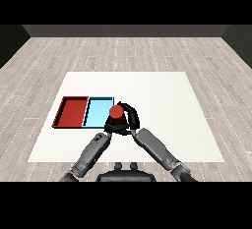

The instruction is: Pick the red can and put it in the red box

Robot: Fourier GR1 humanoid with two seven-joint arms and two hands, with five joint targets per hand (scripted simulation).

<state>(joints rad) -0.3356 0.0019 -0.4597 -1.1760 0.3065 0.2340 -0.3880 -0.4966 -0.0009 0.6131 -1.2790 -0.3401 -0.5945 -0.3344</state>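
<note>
White table (162, 120) carries the red tray (72, 112) and the light blue tray (98, 111) side by side; the red can (116, 113), at the blue tray's right edge, could land in the wrong tray if released early. Right hand (129, 120) curls round the can, while the left hand (109, 126) sits beside it, its fingers impossible to read.

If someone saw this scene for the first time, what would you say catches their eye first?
Probably the red can, held up near the table's middle with the right hand curled round it, just at the light blue tray's right edge. Next, the red tray lying directly left of the blue one. The left hand sits close beneath the can.
</note>
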